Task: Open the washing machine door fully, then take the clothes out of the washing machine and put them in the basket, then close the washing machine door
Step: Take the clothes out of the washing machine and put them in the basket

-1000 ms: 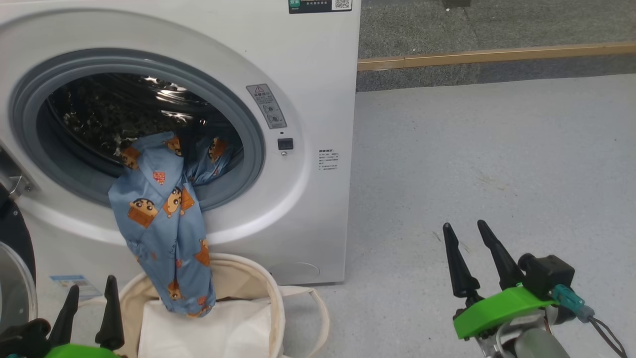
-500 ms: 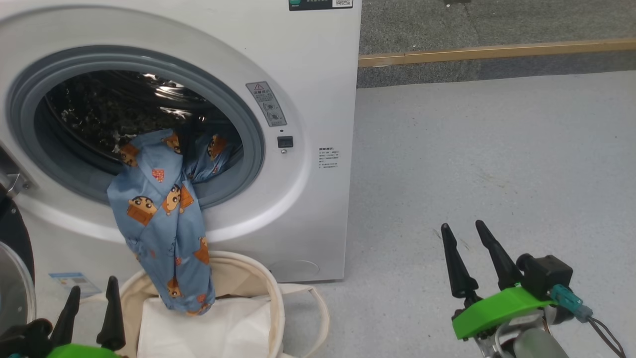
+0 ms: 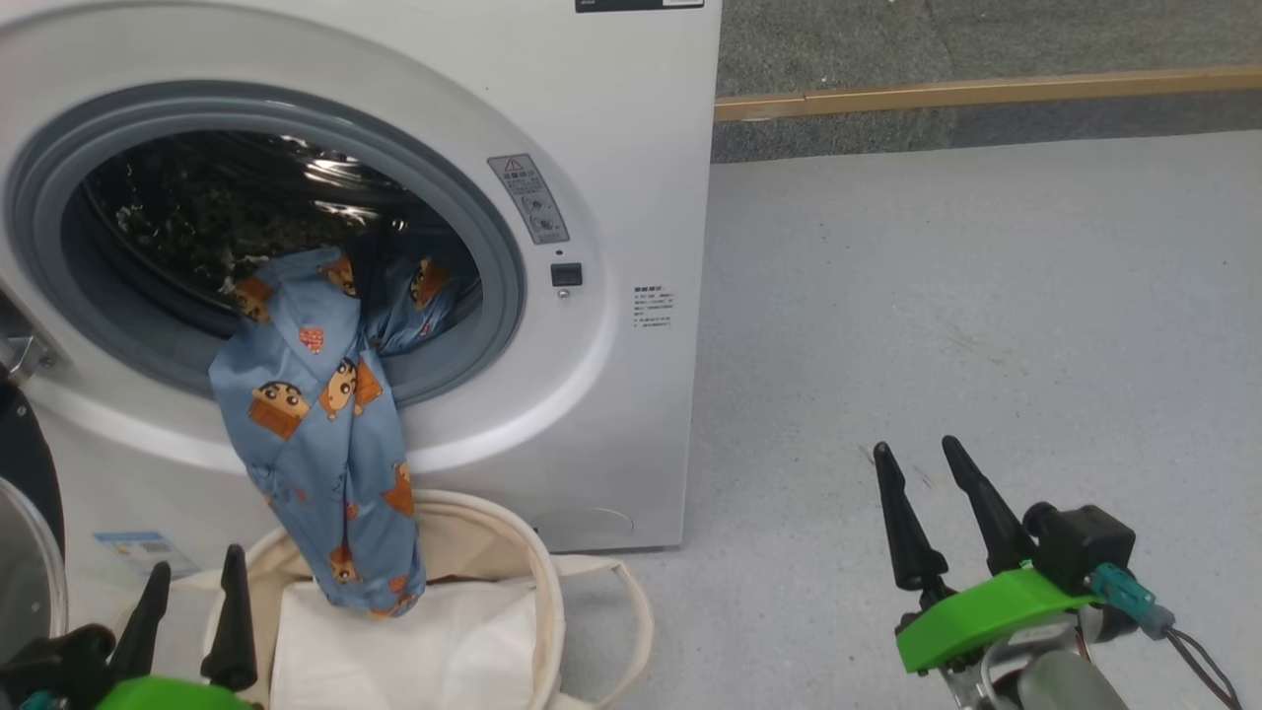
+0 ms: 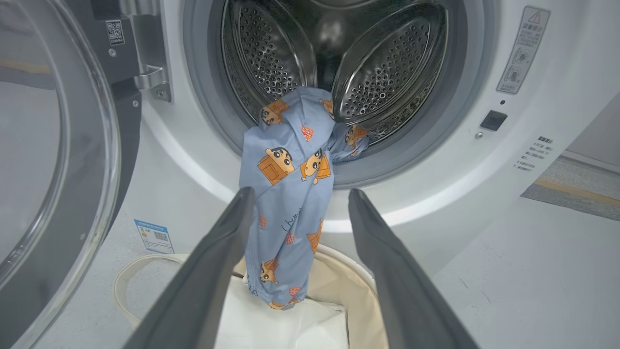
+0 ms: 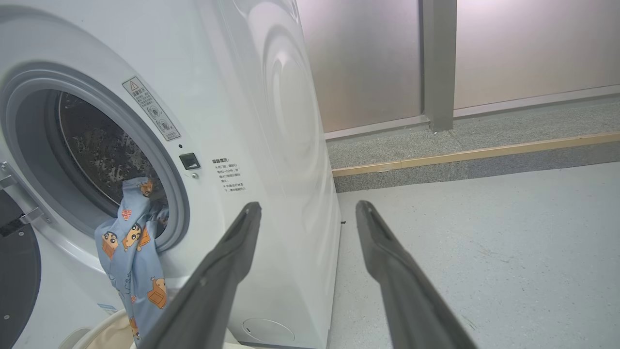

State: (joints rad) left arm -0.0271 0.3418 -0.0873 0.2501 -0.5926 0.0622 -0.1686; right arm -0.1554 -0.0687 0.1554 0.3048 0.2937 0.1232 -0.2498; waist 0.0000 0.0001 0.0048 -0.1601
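Left claw: low at the near left, fingers spread wide with nothing between them, just left of the basket.
Right claw: near right, over the bare grey floor, fingers parted and empty, well apart from the clothes.
Basket: on the floor against the foot of the machine, its white sheet lining showing.
Clothes: beyond the left claw and a little to its right, not touching it. From the left wrist they hang in line with the gap between the two fingers. The upper end lies inside the drum; the rest drapes over the grey rubber ring and down the white front, the lower end dipping into the basket.
Washing machine door: swung open to the left, on its metal hinge.
Washing machine: behind the basket, mouth open.
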